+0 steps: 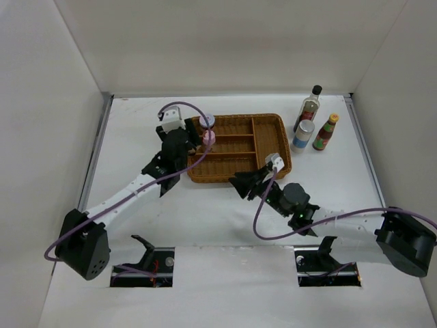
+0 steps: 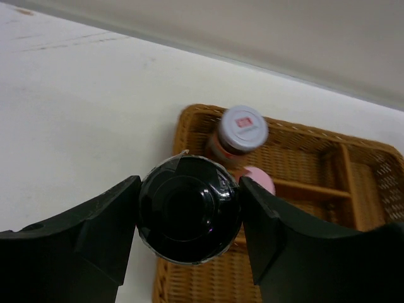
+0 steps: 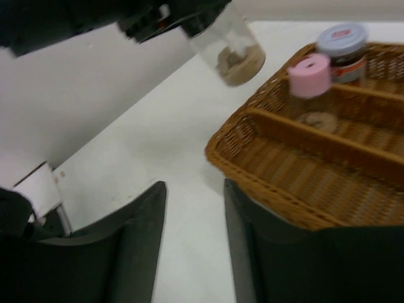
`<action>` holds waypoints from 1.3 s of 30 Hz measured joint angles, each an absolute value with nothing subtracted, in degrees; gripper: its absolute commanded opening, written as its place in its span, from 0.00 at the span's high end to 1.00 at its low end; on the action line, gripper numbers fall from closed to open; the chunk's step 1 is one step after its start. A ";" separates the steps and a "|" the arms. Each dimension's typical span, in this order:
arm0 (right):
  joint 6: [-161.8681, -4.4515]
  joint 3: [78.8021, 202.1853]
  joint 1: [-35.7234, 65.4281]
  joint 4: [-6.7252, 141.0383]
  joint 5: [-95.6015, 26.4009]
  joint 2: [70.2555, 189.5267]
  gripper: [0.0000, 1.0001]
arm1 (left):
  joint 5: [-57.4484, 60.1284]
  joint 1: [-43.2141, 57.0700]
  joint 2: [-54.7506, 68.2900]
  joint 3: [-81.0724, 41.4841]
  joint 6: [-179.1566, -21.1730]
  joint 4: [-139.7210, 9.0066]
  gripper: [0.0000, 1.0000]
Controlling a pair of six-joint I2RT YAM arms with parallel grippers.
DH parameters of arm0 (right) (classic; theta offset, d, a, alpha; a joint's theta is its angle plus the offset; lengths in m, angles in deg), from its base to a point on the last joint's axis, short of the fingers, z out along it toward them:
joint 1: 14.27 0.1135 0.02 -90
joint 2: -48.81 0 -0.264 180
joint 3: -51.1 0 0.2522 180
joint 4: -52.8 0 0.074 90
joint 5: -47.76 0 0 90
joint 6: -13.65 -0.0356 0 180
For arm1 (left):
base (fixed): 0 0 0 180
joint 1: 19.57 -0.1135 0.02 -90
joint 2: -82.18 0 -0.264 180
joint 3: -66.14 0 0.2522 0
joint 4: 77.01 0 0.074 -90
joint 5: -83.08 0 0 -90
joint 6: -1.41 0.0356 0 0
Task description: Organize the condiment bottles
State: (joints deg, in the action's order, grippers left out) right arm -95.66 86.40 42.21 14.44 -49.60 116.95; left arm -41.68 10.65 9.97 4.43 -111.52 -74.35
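My left jaws clamp the black-capped jar (image 2: 188,211) at the basket (image 2: 297,161) edge, ready to file it; right jaws hang apart, empty.

A white table (image 1: 136,130) is enclosed on three sides by plain white panels: a back wall (image 1: 232,41), a left wall (image 1: 41,102) and a right wall (image 1: 410,68). A left opening (image 1: 167,273) and a right opening (image 1: 304,273) are cut into its near edge. The scene is lit evenly; only soft shadows are cast.

Divided wicker basket (image 1: 239,117), white table (image 1: 136,130), white walls (image 1: 225,41)
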 measured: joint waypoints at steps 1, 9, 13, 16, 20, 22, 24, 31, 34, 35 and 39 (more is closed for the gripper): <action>-96.11 85.79 41.47 14.22 -49.99 116.01 0.63 | -41.66 12.42 10.82 4.61 -111.66 -74.04 0.62; -98.32 83.03 39.48 12.45 -52.02 110.17 0.65 | -40.83 20.81 8.07 4.74 -112.86 -71.48 0.62; -98.67 82.01 37.80 12.15 -53.40 108.75 0.61 | -40.61 21.49 5.86 4.98 -113.14 -70.94 0.62; -98.80 81.44 36.86 12.13 -54.49 107.83 0.58 | -40.66 21.49 4.79 5.85 -113.38 -70.91 0.61; -98.89 81.11 36.20 12.19 -56.09 106.90 0.56 | -40.66 21.42 2.32 7.32 -113.51 -71.33 0.56; -98.91 81.11 35.88 12.24 -56.72 106.70 0.58 | -40.64 21.44 0.94 8.23 -113.56 -71.55 0.49; -98.87 81.11 35.59 12.72 -57.14 106.68 0.65 | -40.79 21.44 -0.37 9.11 -113.69 -72.34 0.42; -99.07 82.84 35.20 18.51 -59.13 106.68 0.82 | -40.70 21.44 -0.10 11.84 -113.95 -77.06 0.06; -99.04 85.94 34.96 22.49 -61.01 106.96 0.81 | -40.64 21.44 2.41 15.29 -113.93 -79.05 0.00; -99.02 87.32 34.81 23.91 -61.53 107.27 0.80 | -40.66 21.44 4.07 16.85 -113.97 -80.25 0.00; -98.72 94.14 32.93 30.44 -63.80 108.88 0.74 | -41.01 21.33 13.12 23.51 -114.91 -86.98 0.00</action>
